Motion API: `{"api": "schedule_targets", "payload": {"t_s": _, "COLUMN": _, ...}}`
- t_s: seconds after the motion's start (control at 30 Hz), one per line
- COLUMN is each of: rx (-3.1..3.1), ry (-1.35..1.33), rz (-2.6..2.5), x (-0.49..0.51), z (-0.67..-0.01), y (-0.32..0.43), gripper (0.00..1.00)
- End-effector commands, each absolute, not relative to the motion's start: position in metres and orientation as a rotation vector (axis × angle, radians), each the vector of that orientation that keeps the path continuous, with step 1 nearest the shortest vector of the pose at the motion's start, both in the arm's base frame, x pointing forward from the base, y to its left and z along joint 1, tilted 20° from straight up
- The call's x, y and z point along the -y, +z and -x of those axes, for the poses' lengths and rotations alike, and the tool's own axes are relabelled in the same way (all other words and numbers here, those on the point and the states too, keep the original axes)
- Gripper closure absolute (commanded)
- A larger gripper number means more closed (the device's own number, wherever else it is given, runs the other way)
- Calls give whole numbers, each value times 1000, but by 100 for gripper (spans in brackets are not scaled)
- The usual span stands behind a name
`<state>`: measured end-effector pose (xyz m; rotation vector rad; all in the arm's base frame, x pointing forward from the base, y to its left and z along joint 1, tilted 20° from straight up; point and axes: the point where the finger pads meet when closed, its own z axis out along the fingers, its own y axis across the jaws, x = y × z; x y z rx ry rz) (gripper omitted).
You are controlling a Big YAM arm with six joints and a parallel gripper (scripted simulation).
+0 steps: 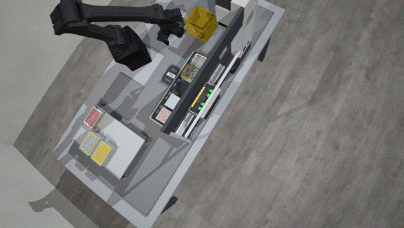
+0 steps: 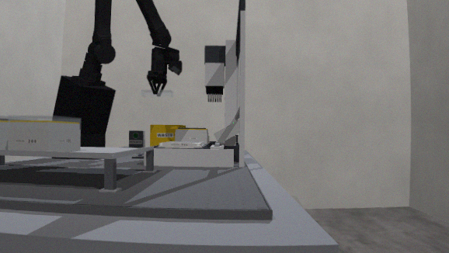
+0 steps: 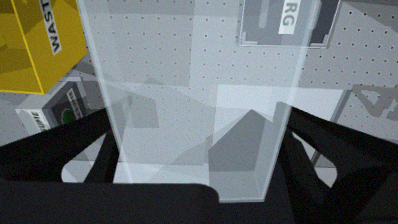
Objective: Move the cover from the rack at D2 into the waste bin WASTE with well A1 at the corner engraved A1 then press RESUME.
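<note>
My gripper (image 3: 198, 111) is shut on the clear cover (image 3: 200, 100), with a finger on each long side. It holds the cover level and high above the table (image 2: 157, 92). In the overhead view the gripper (image 1: 170, 32) hangs left of the yellow WASTE bin (image 1: 200, 22), not over it. In the wrist view the bin (image 3: 35, 40) lies at the upper left. The RG nest shows through the cover at the top. The yellow-framed tip rack at D2 (image 1: 189, 73) stands uncovered on the deck. The RESUME box (image 3: 62, 107) with its green key lies below the bin.
The reservoir at D1 (image 1: 198, 60) and the plates at D4 (image 1: 172, 102) and D5 (image 1: 163, 114) sit in the deck row. The pipetting head (image 2: 214, 77) hangs to the right of my gripper. The shelf unit (image 1: 105, 143) with racks stands far off.
</note>
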<state>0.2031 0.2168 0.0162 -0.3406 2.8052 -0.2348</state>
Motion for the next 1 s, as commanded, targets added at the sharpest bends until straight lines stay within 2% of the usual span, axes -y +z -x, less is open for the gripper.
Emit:
{"api": "schedule_targets", "payload": {"t_s": 0.0, "rx": -2782, "ry": -181, "rz": 245, "x": -237, "z": -219, "y": 26, "gripper": 100}}
{"api": "schedule_targets", "payload": {"t_s": 0.1, "rx": -2803, "ry": -230, "rz": 246, "x": -220, "z": -211, "y": 15, "gripper": 100}}
{"api": "schedule_targets", "payload": {"t_s": 0.6, "rx": -2791, "ry": -194, "rz": 279, "x": -312, "z": -196, "y": 10, "gripper": 100}}
{"api": "schedule_targets", "payload": {"t_s": 0.93, "rx": -2805, "ry": -227, "rz": 256, "x": -307, "z": -195, "y": 2, "gripper": 100}}
{"api": "schedule_targets", "payload": {"t_s": 0.97, "rx": -2793, "ry": -192, "rz": 279, "x": -328, "z": -193, "y": 7, "gripper": 100}}
